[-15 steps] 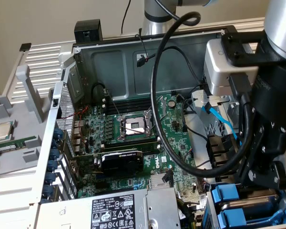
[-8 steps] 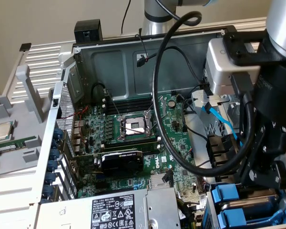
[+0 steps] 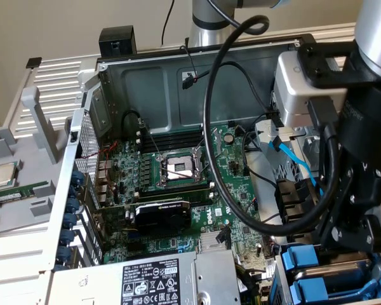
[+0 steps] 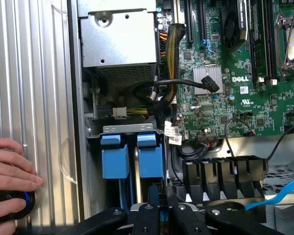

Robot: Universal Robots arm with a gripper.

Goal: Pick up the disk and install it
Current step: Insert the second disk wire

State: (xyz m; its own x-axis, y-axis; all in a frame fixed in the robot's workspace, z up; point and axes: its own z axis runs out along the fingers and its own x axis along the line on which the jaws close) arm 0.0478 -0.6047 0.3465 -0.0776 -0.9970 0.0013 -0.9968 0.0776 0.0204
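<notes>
End effector (image 4: pixel 160 211) is poised over the disk (image 4: pixel 150 160) in its blue frame, lower right of the exterior view; keeping it square to its slot is looking essential

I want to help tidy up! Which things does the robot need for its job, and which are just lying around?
For the job: the claw, the blue-framed disk nearest it, the drive bay.
Just lying about: the other blue-framed drive, the processor chip, a person's hand.
</notes>
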